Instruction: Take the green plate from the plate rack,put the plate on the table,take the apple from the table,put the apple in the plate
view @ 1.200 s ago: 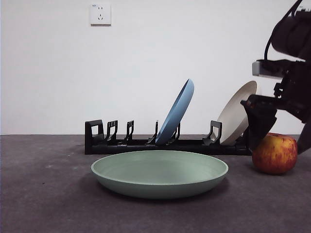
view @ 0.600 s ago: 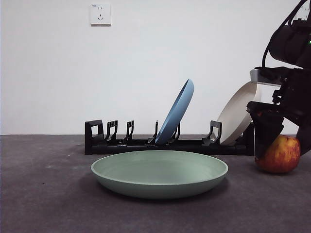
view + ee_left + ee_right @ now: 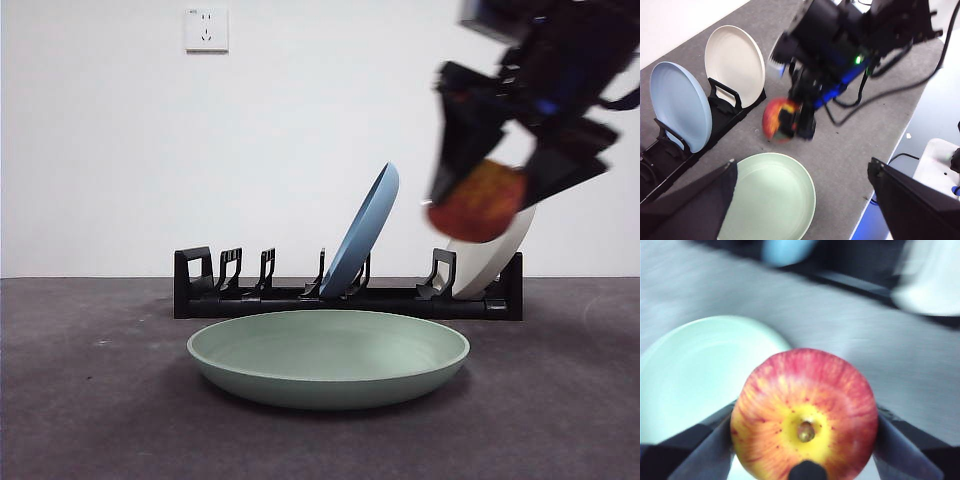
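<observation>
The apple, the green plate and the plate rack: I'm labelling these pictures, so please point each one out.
apple [image 3: 480, 203]: front view, its red side between the right pincer's jaws, in the air.
green plate [image 3: 328, 345]: front view, its inner floor.
plate rack [image 3: 283, 294]: front view, its black base rail.

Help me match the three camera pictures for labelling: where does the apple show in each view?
Front view: the apple hangs high at right, held in the right gripper, above the plate rack.
Left wrist view: mid-picture, beside the beige plate, off the table.
Right wrist view: low centre, between the jaws.
Shared landmark: the green plate, lying flat on the table.
</observation>
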### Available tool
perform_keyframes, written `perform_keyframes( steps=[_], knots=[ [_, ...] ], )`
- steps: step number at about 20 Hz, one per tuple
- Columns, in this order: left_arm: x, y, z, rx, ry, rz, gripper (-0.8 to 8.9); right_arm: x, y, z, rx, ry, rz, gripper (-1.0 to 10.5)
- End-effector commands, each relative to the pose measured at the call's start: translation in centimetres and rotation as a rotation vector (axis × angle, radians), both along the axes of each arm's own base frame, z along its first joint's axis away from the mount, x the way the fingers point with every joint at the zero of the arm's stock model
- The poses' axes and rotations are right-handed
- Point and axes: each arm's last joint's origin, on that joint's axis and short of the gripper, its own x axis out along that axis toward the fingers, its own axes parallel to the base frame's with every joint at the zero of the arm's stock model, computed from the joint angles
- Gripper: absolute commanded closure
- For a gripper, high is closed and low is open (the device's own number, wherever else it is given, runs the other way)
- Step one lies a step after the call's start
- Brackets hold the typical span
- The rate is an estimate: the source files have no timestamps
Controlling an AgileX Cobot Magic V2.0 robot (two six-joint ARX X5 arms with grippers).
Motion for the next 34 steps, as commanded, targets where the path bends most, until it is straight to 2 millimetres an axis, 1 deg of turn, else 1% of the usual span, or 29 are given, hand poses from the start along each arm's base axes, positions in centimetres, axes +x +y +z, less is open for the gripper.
perform_keyframes(
  steps=[1, 3, 5, 8, 11, 16, 17, 18, 20, 21, 22, 25, 27, 29, 31, 33, 34],
  knots=[
    [0.0, 0.0, 0.0, 0.0, 0.002, 0.0, 3.73, -0.4, 3.2, -0.8, 0.042, -0.008, 0.058, 9.6],
    [0.0, 0.0, -0.1, 0.006, 0.005, -0.001, 3.73, -0.6, 5.4, -1.8, 0.045, -0.019, 0.096, 9.6],
    [-0.1, 0.1, -0.2, 0.019, 0.01, -0.001, 3.73, -0.8, 7.4, -3.5, 0.02, 0.0, 0.135, 9.6],
    [-0.1, 0.1, -0.3, 0.032, 0.017, 0.0, 3.73, -0.7, 8.8, -6.1, -0.025, 0.053, 0.164, 9.6],
    [-0.1, 0.2, -0.4, 0.043, 0.021, 0.0, 3.73, -0.5, 9.2, -7.5, -0.066, 0.079, 0.169, 9.6],
    [-0.1, 0.2, -0.4, 0.041, 0.021, 0.001, 3.73, -0.7, 8.9, -8.2, -0.128, 0.109, 0.189, 9.6],
    [-0.1, 0.2, -0.4, 0.041, 0.021, 0.001, 3.73, -0.7, 9.0, -8.2, -0.125, 0.11, 0.193, 9.3],
    [-0.1, 0.2, -0.4, 0.041, 0.021, 0.001, 3.73, -0.7, 9.0, -8.2, -0.125, 0.111, 0.193, 8.2],
    [-0.1, 0.2, -0.4, 0.041, 0.024, 0.002, 3.73, -0.7, 9.0, -8.2, -0.125, 0.11, 0.193, 4.9],
    [-0.1, 0.2, -0.4, 0.043, 0.024, 0.002, 3.73, -0.7, 9.0, -8.2, -0.124, 0.109, 0.192, 3.7],
    [-0.1, 0.2, -0.5, 0.046, 0.026, 0.002, 3.73, -0.7, 9.0, -8.1, -0.123, 0.108, 0.192, 3.4],
    [-0.1, 0.2, -0.5, 0.047, 0.026, 0.002, 3.73, -0.7, 8.9, -7.6, -0.112, 0.091, 0.19, 3.4],
    [-0.1, 0.2, -0.5, 0.048, 0.026, 0.002, 3.73, -0.9, 8.8, -6.5, -0.09, 0.062, 0.19, 3.4],
    [-0.2, 0.2, -0.5, 0.054, 0.029, 0.002, 3.73, -1.3, 8.4, -4.8, -0.063, 0.026, 0.189, 3.4],
    [-0.1, 0.3, -0.6, 0.06, 0.031, 0.003, 3.73, -2.3, 7.5, -2.8, -0.043, 0.01, 0.182, 3.4],
    [-0.2, 0.3, -0.7, 0.069, 0.035, 0.004, 3.73, -3.9, 6.0, -0.6, -0.044, 0.017, 0.183, 3.4],
    [-0.2, 0.4, -0.7, 0.075, 0.037, 0.003, 3.73, -5.1, 5.0, 0.6, -0.049, 0.025, 0.184, 3.5]
  ],
)
